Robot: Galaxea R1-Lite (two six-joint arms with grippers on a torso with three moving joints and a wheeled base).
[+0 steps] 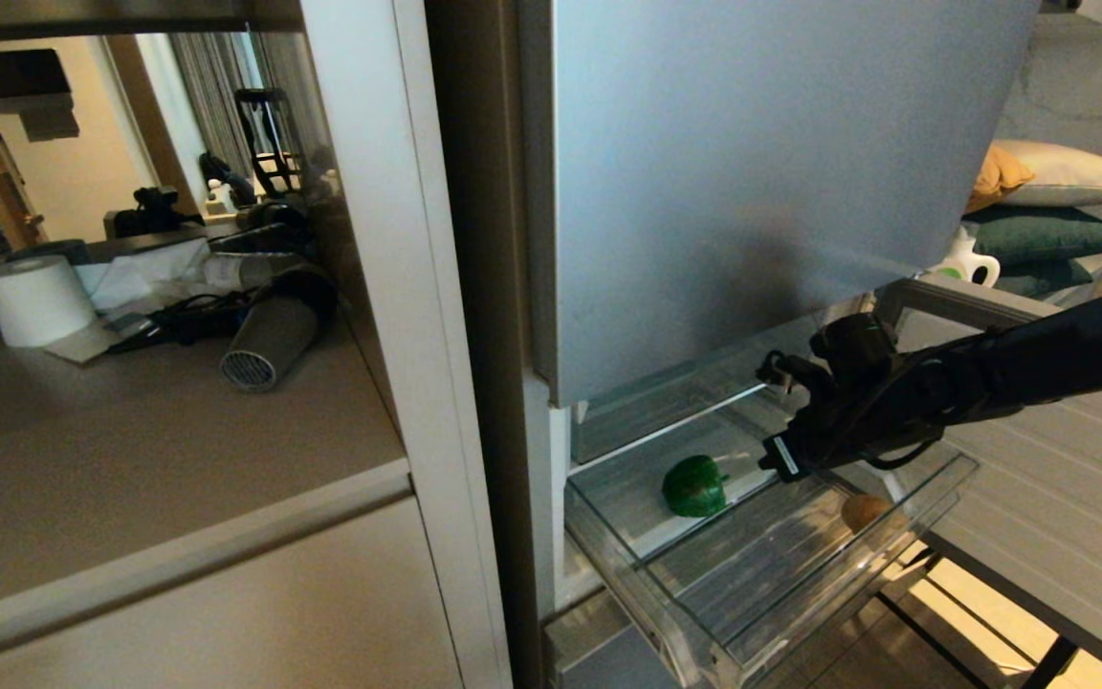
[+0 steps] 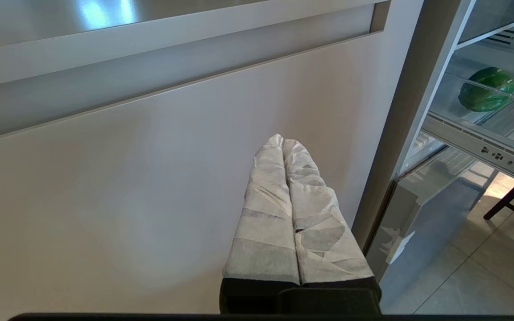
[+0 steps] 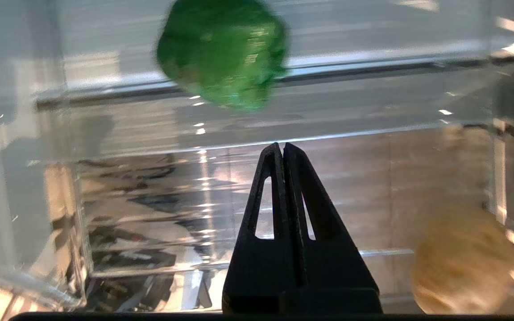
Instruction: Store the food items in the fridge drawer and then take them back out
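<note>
The fridge drawer (image 1: 848,574), a clear plastic bin, stands pulled out below the silver fridge door. A glossy green bell pepper (image 1: 694,485) lies at its left side and a tan potato-like lump (image 1: 865,512) near its front right. My right gripper (image 1: 782,457) hangs over the drawer between the two, touching neither. In the right wrist view its black fingers (image 3: 282,146) are shut and empty, with the pepper (image 3: 223,53) ahead and the potato (image 3: 462,263) off to one side. My left gripper (image 2: 282,139), wrapped in white, is shut and parked before the beige cabinet door; the pepper (image 2: 487,89) shows beyond it.
The silver fridge door (image 1: 752,172) rises above the drawer. A beige cabinet (image 1: 226,574) with a countertop holds a paper roll (image 1: 34,299) and a hair dryer (image 1: 269,344). Pillows (image 1: 1048,201) and a white jug (image 1: 967,263) lie behind. A dark table frame (image 1: 991,593) stands beside the drawer.
</note>
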